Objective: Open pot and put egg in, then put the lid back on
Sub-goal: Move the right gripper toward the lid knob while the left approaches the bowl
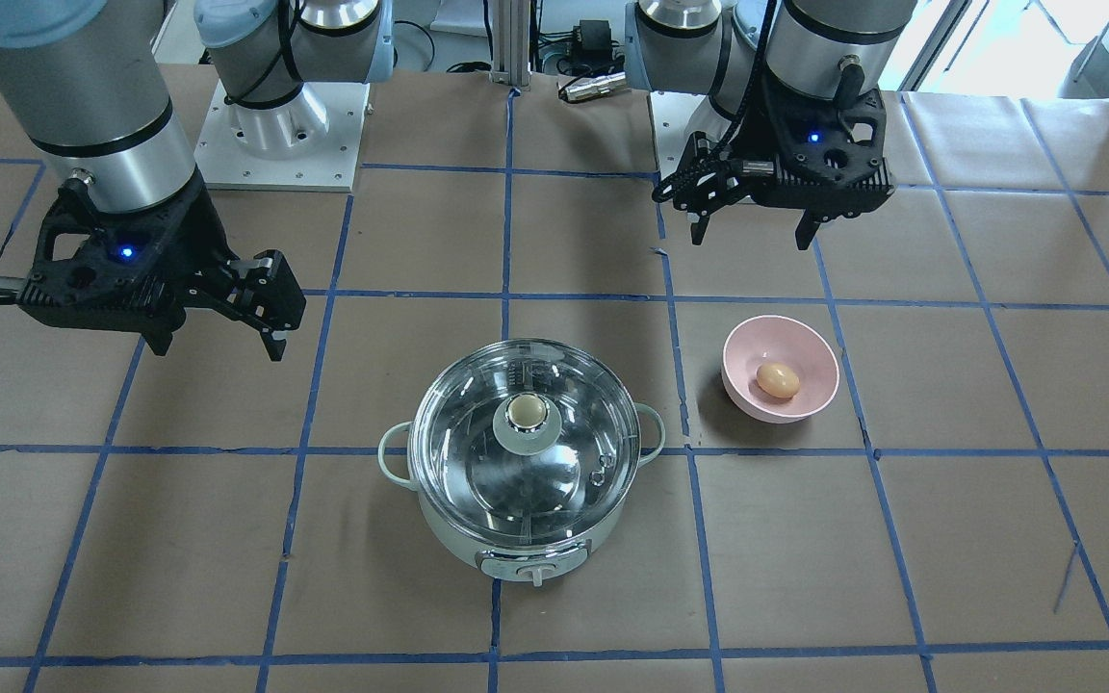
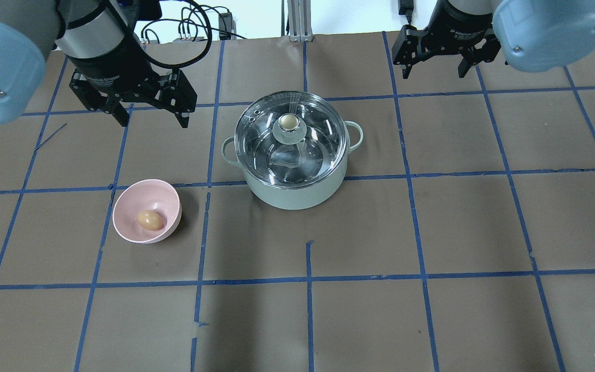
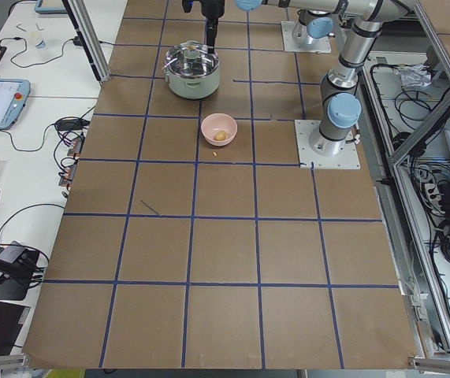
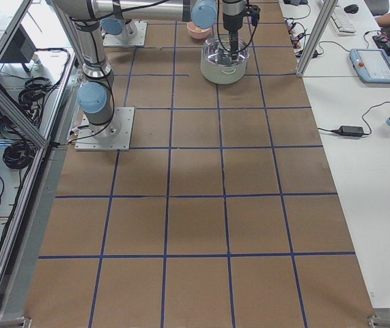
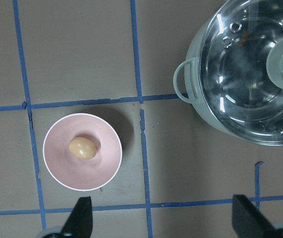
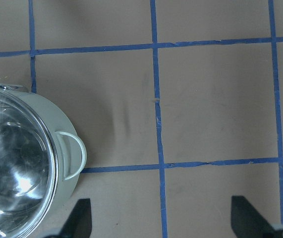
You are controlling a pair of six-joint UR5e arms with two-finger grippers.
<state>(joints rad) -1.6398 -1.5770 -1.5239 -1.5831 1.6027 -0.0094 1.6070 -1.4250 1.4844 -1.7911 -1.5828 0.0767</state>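
Observation:
The mint-green pot (image 1: 451,539) stands mid-table with the clear glass lid (image 1: 463,433) shut on it, the beige knob (image 1: 526,412) on top. The tan egg (image 1: 778,379) lies in a pink bowl (image 1: 810,346) beside the pot. In the overhead view the pot (image 2: 292,195), lid (image 2: 323,139), egg (image 2: 150,220) and bowl (image 2: 127,206) all show. My left gripper (image 2: 154,123) is open and empty, raised beyond the bowl; its wrist view shows the egg (image 5: 83,148) below. My right gripper (image 2: 435,74) is open and empty, raised off the pot's other side.
Brown paper with a blue tape grid covers the table (image 2: 432,232). The arm bases (image 1: 275,135) stand at the robot's edge. In the right wrist view one loop handle (image 6: 76,154) of the pot shows at the left, with bare paper to its right.

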